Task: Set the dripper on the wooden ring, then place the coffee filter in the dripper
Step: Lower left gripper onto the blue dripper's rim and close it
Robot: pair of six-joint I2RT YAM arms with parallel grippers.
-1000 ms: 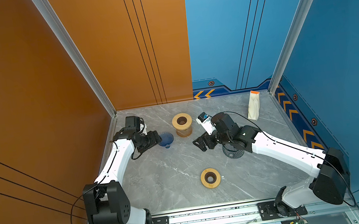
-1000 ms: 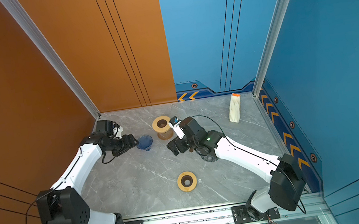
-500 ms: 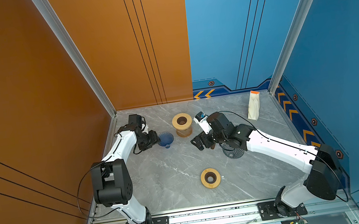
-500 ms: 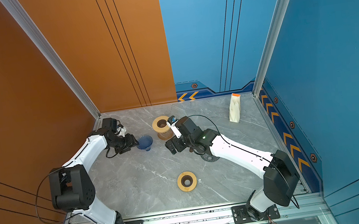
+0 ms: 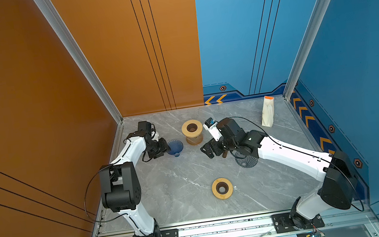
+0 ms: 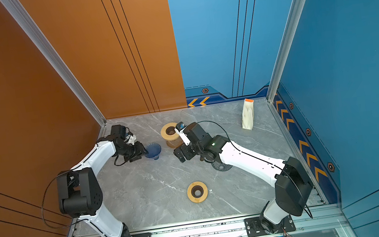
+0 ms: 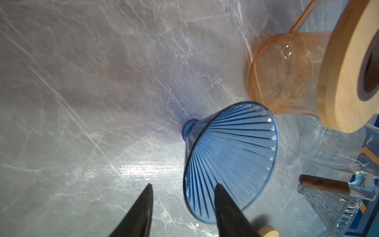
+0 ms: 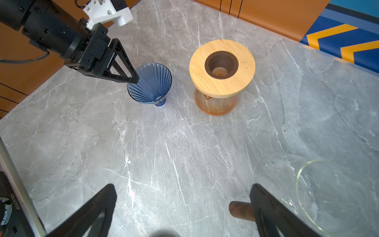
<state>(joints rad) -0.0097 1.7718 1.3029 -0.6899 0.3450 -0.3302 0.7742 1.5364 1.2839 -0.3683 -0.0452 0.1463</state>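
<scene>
left wrist view: blue cone astride half-closed jaws, nothing placed yet

the blue ribbed cone (image 7: 231, 156), which i take to be the task's filter, stands leaning on its narrow foot on the tabletop (image 7: 82, 102). its rim wall sits between the left jaws: one fingertip (image 7: 219, 190) seems inside the mouth, the other is outside, and a gap shows, so they are half closed and not pinching. just past the cone from those jaws stands the wooden-topped amber carafe (image 8: 242, 71), probably the dripper's seat, its hole empty. the right jaws hang wide over bare tabletop, with the clear glass cone (image 8: 328, 195) and its wooden handle (image 8: 240, 208) just beside one finger. by my reading, grasp, lift and seating all remain.
</scene>
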